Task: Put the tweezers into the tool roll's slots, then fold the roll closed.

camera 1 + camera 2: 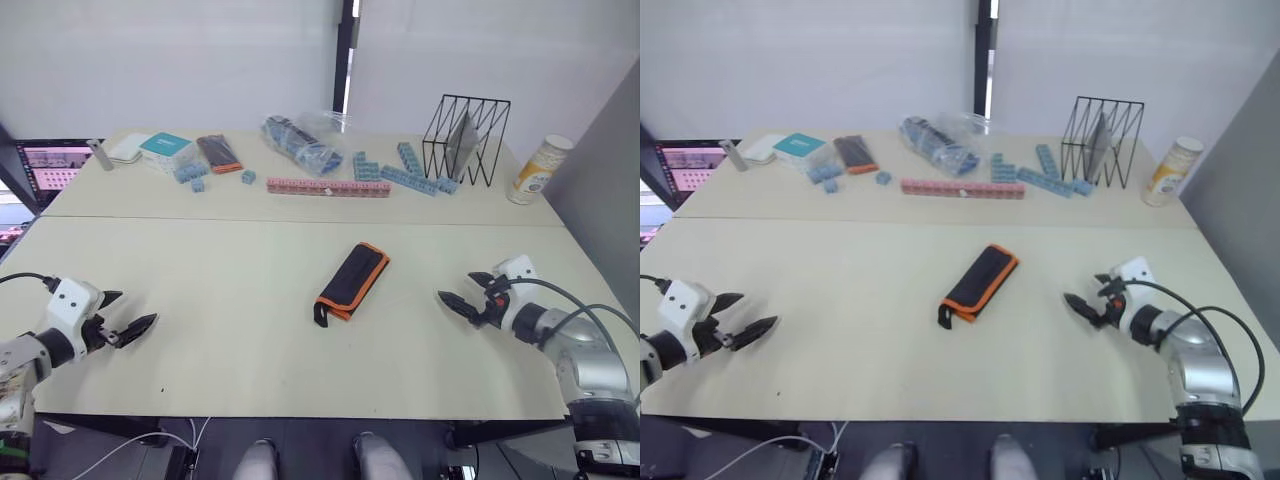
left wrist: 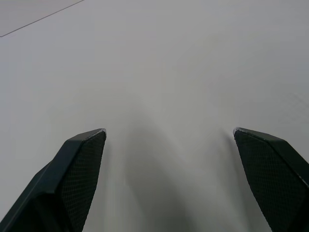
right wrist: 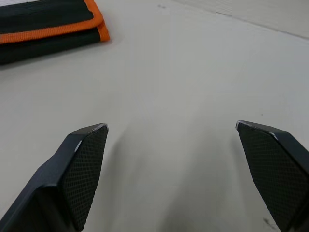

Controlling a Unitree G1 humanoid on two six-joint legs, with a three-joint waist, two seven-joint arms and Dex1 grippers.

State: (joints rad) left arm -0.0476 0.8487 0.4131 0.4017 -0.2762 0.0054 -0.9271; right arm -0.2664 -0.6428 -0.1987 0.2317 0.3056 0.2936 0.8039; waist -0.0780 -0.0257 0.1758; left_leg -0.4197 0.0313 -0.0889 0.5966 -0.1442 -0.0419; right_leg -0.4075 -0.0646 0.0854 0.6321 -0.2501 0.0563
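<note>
The roll (image 1: 352, 282) is seen folded shut mid-table, well apart from both grippers. The left gripper (image 1: 128, 330) and right gripper (image 1: 455, 301) are spread, empty. Soft and light, it is probably best pinched at an orange-trimmed edge.

Both eye views look forward and down from head height over the table (image 1: 250, 330), sharing nearly one scene. Each wrist view looks closely along its fingers at the tabletop; the right's includes the tool roll (image 3: 46, 29).
</note>
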